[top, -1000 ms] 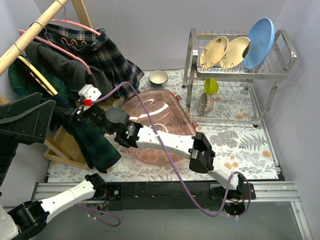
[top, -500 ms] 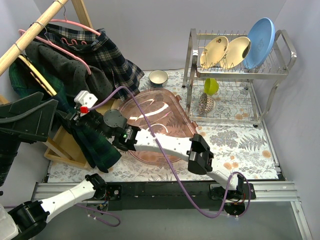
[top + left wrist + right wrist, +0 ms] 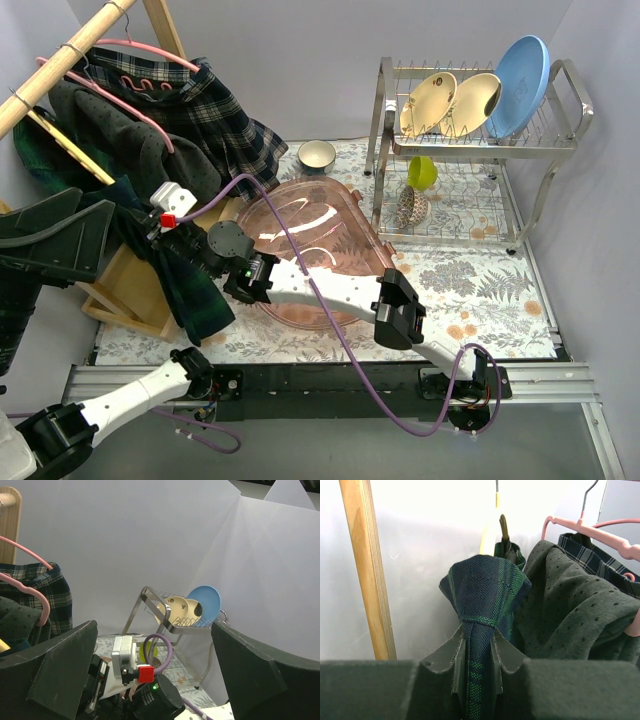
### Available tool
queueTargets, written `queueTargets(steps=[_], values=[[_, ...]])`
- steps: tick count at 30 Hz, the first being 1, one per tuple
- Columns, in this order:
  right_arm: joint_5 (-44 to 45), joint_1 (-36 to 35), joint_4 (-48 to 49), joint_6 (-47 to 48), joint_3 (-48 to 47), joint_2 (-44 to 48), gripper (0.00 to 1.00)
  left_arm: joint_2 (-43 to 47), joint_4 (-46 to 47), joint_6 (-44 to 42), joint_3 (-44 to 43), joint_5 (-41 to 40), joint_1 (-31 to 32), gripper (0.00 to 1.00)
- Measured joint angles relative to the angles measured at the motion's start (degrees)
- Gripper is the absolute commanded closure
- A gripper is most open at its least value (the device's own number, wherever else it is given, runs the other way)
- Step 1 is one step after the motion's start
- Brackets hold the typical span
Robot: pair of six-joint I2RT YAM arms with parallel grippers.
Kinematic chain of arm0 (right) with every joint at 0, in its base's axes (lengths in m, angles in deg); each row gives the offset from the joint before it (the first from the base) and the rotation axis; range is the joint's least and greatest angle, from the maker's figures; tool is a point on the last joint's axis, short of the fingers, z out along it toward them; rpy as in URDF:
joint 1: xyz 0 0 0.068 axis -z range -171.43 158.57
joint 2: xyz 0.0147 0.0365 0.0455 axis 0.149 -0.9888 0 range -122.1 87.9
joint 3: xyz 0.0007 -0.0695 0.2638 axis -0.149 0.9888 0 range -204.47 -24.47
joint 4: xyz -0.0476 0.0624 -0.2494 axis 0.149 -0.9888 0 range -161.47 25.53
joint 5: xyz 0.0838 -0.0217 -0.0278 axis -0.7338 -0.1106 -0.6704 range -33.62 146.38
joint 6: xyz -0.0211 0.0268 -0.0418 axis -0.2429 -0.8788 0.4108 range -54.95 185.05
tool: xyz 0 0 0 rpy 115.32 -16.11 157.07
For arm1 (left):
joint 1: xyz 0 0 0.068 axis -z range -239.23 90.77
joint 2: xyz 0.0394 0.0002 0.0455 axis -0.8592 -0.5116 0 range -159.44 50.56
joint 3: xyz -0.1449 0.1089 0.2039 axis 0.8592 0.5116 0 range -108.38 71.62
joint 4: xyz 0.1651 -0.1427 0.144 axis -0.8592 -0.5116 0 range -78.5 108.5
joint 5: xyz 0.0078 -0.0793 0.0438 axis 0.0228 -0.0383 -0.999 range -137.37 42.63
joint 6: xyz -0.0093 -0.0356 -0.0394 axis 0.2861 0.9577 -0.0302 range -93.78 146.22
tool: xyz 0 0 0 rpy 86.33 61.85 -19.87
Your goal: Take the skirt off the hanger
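The skirt (image 3: 196, 288), dark blue-green plaid, hangs from a yellow hanger (image 3: 70, 150) on the wooden rail (image 3: 60, 58) at the left. In the right wrist view a bunched fold of the skirt (image 3: 485, 587) sits pinched between my right gripper's (image 3: 479, 650) fingers, below the yellow hanger (image 3: 490, 532). From above, my right gripper (image 3: 150, 237) reaches left into the hanging cloth. My left gripper (image 3: 70, 232) is raised at the far left, wide open and holding nothing; in its own view the left gripper (image 3: 155, 645) looks over the right arm's wrist.
A grey dotted garment (image 3: 570, 610) and a plaid one (image 3: 225, 120) hang on pink hangers (image 3: 135, 105) beside the skirt. A wooden post (image 3: 367, 565) stands left. A wooden crate (image 3: 130, 295), pink plastic lid (image 3: 315, 235), bowl (image 3: 317, 155) and dish rack (image 3: 470, 150) sit on the table.
My right gripper has closed from wide open onto the skirt fold and barely moved. The hanging clothes moved a little. The left gripper stayed open.
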Motion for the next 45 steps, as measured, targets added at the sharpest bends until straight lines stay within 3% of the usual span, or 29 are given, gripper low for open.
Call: queueTargets(steps=[30, 38, 45], values=[[-0.09, 0.57, 1.95, 2.25, 0.35, 0.68, 0.99, 0.48, -1.18, -2.14, 0.94, -3.15, 0.0, 0.02], [-0.26, 0.61, 3.43, 2.29, 4.57, 4.83, 0.99, 1.11, -2.4, -2.1, 4.74, -3.78, 0.0, 0.02], [-0.31, 0.59, 7.08, 2.29, 15.85, 12.76, 0.99, 1.81, -3.78, -2.03, 6.6, -4.5, 0.0, 0.04]])
